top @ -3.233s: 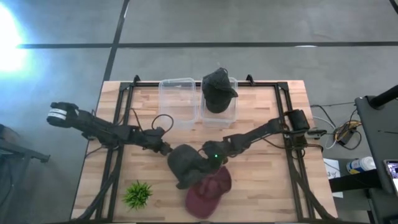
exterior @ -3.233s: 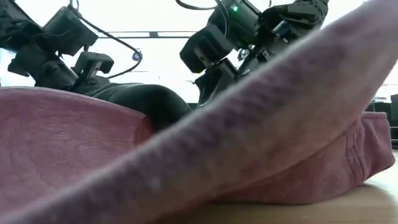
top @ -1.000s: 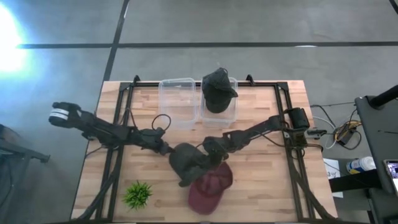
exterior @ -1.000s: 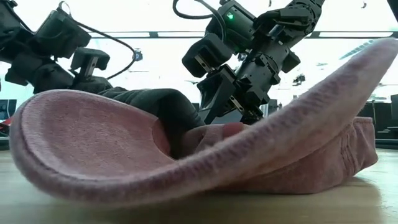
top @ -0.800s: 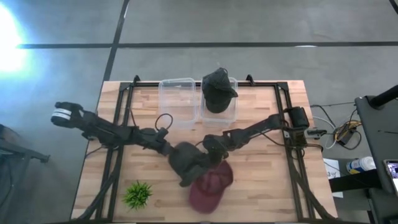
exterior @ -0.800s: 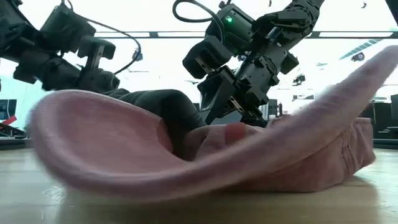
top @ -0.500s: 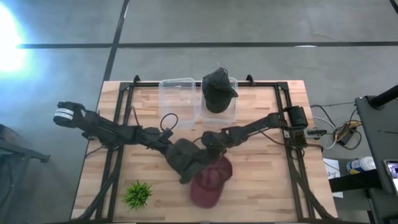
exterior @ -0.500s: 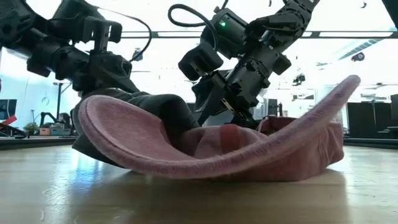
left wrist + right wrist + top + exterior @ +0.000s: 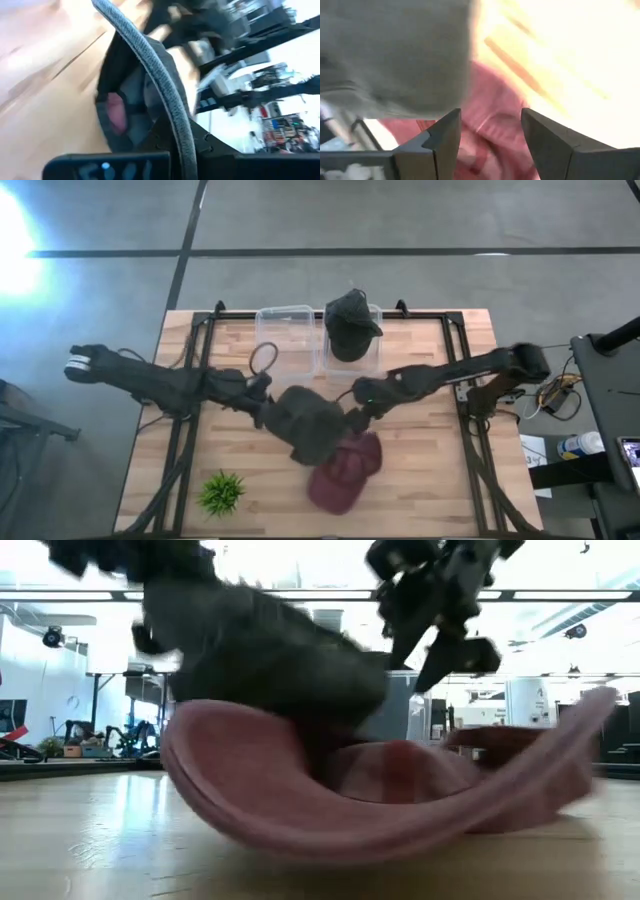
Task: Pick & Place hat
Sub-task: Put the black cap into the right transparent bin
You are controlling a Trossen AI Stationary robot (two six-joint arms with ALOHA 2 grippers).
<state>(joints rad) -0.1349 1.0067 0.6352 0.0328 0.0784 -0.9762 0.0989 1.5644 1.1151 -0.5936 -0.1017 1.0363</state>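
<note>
A dark grey hat hangs lifted over the table's middle, blurred in the low view. My left gripper is shut on its left edge. A red hat lies on the wood below and nearer, resting on its crown with the brim curled up. My right gripper hovers at the grey hat's right side, open. In the right wrist view its fingers stand apart, touching nothing, with the red hat beyond them. A second dark hat sits in the right clear bin. My left gripper holds the grey hat by its brim, on the hat's left side, pinched between the two fingers. It comes from the table's left, roughly level. The hat is lifted clear of the table and hangs to the right of the fingers, above the red hat.
Two clear bins stand at the far edge: the left bin holds nothing, the right bin holds the dark hat. A small green plant stands near the near left corner. Bare wood shows at the near right.
My left gripper has risen and carried the grey hat up off the red hat, a little toward the far edge. My right gripper has risen and drawn slightly toward the right, its arm swinging out that way. The red hat has stayed on the table, its brim rocking.
</note>
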